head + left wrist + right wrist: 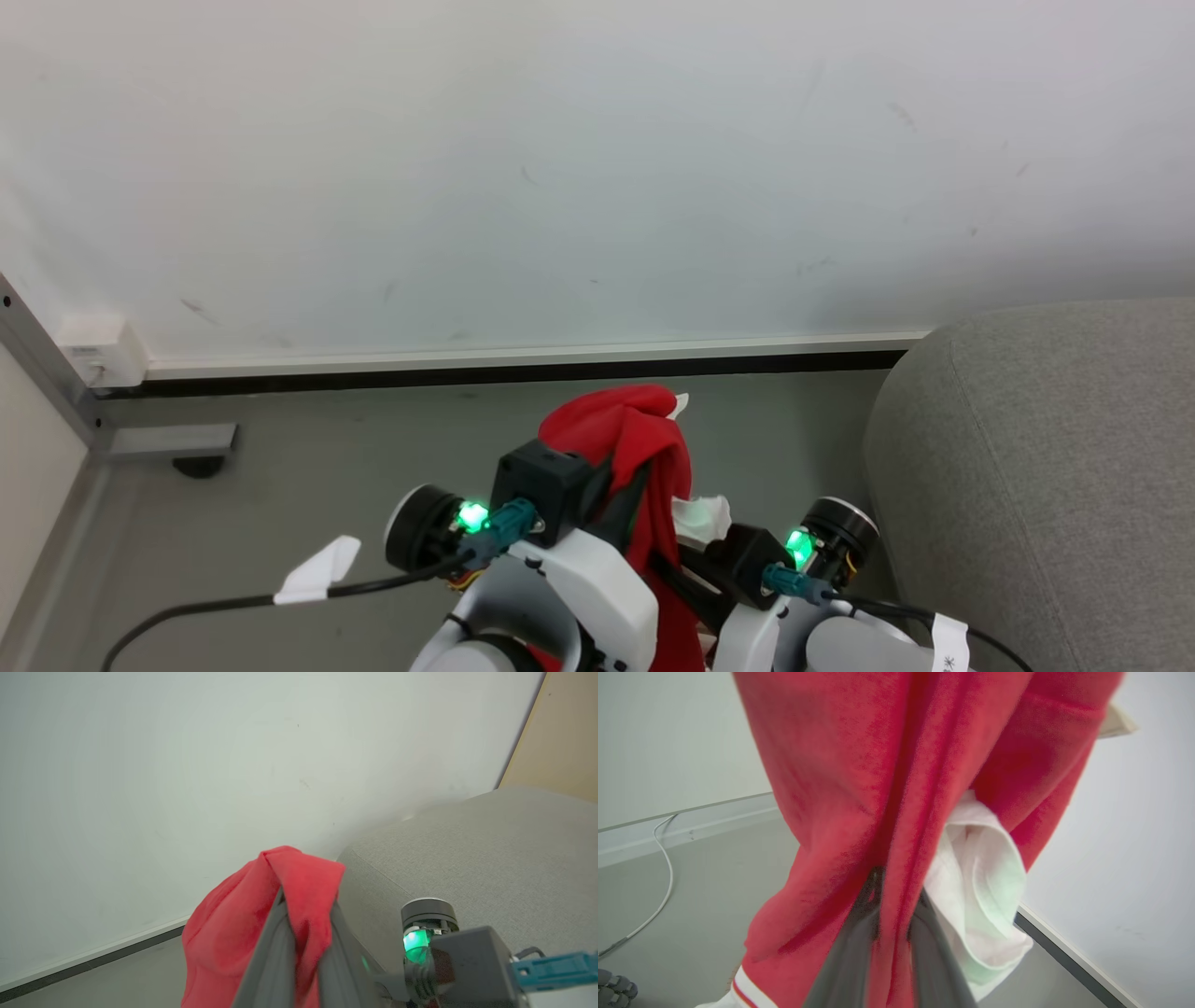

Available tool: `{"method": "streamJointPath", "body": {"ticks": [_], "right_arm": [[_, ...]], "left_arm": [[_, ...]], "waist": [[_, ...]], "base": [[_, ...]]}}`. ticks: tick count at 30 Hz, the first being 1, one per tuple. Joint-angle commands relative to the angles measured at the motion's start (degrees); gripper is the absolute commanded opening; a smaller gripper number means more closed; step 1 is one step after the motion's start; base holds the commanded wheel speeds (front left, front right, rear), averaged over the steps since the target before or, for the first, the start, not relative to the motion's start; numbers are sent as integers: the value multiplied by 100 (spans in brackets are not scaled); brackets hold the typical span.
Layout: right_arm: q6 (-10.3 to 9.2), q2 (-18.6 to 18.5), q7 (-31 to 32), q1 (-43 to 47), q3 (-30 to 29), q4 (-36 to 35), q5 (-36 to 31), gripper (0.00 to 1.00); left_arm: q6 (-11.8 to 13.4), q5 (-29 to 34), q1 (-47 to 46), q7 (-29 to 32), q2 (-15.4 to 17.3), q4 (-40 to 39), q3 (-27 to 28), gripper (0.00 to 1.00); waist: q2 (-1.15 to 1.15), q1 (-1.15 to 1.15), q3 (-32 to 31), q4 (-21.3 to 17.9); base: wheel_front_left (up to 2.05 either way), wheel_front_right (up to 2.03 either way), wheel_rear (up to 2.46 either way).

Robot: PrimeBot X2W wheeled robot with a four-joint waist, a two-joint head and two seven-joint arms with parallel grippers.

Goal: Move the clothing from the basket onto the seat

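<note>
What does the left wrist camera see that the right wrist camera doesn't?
Left wrist view, not the right wrist one: the grey seat, a tan panel and the other arm's green light.
Right wrist view, not the left wrist one: a white cable on the floor and a white cuff.
Both: the red clothing pinched between that arm's own dark fingers, by the left gripper in one and the right gripper in the other, plus the white wall and grey floor.
</note>
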Motion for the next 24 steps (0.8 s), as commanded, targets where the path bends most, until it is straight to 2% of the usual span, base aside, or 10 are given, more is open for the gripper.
{"method": "streamJointPath", "body": {"ticks": [1,4,6,8,9,10,11,12,24], "right_arm": [[-14,35,-26,-110,3,-2,45,0],[-14,35,-27,-138,-57,-88,92,0],[-14,6,-28,-131,-143,-151,90,0],[-14,-21,-28,-148,-252,-237,32,0],[-14,-42,-28,-177,-323,-299,-38,0],[-14,-68,-29,-181,-393,-371,-95,0],[-13,-90,-29,-139,-454,-416,-123,0],[-13,-116,-29,-92,-508,-449,-146,0],[-14,-353,-28,174,-1082,-547,-415,0]], "left_arm": [[20,2,-36,-36,27,12,39,0],[44,19,-32,-64,82,50,69,2],[81,28,-20,-97,109,79,91,14],[99,24,1,-111,118,101,99,20],[105,25,8,-101,122,112,94,29],[99,23,15,-86,135,129,84,42],[96,4,25,-85,133,135,82,67],[98,-1,33,-83,135,153,70,98],[149,-32,90,-60,220,204,50,100]], "waist": [[0,0,7,-5],[0,0,31,-28],[0,0,35,-50],[0,0,44,-72],[0,0,51,-81],[0,0,55,-91],[0,0,54,-99],[0,0,53,-107],[0,0,-14,-136]], "base": [[0,0,0],[0,0,0],[0,0,0],[0,0,0],[0,0,0],[0,0,0],[0,0,0],[0,0,0],[0,0,0]]}}
